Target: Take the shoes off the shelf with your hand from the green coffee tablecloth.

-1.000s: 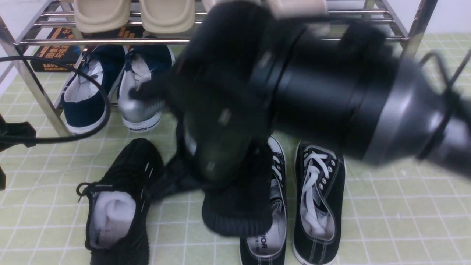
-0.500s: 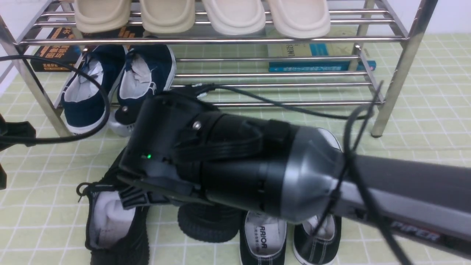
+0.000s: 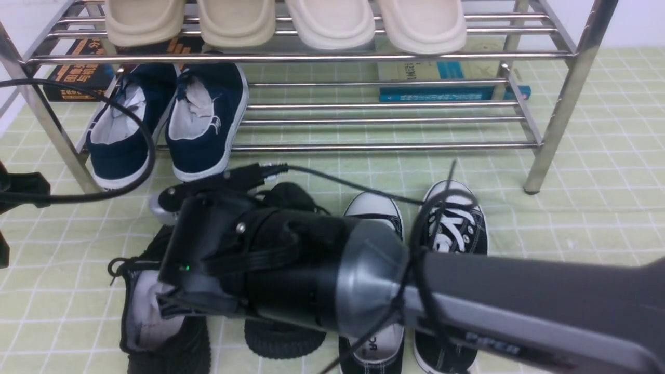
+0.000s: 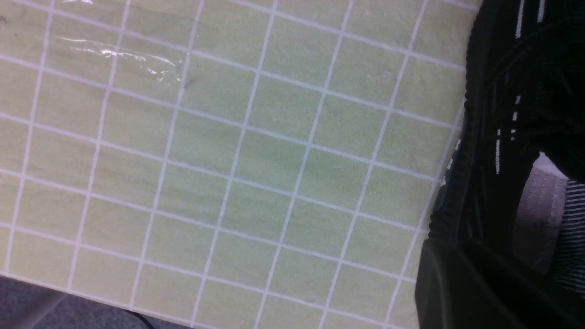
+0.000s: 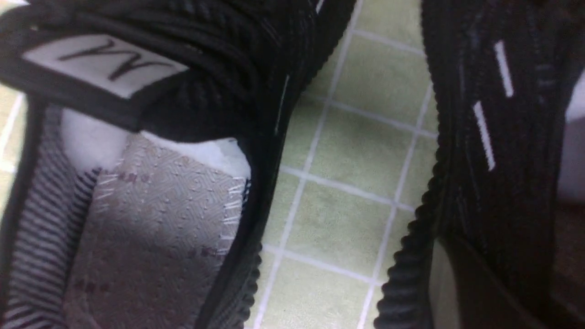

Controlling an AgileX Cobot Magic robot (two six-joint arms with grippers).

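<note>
One black knit shoe lies on the green tablecloth (image 3: 571, 218) in front of the shelf (image 3: 384, 147). This shoe (image 3: 156, 317) is at the left, its opening showing white stuffing (image 5: 132, 219). The other shoe (image 3: 284, 337) is held beside it under my right arm (image 3: 291, 270). In the right wrist view my right gripper (image 5: 480, 292) sits on that shoe's side wall (image 5: 480, 137), one finger against its ribbed sole. My left gripper (image 4: 480, 292) shows only as a dark shape beside a knit shoe (image 4: 502, 114); its jaws are hidden.
Black canvas sneakers with white toe caps (image 3: 457, 223) stand right of the knit shoes. Navy shoes (image 3: 205, 119) sit on the rack's lower tier, beige slippers (image 3: 332, 23) on top. Books (image 3: 447, 91) lie behind the rack. A black cable (image 3: 130, 171) loops at the left.
My right arm came down from in front of the rack with the second knit shoe. The shoe is now being lowered onto the cloth beside the first one.
</note>
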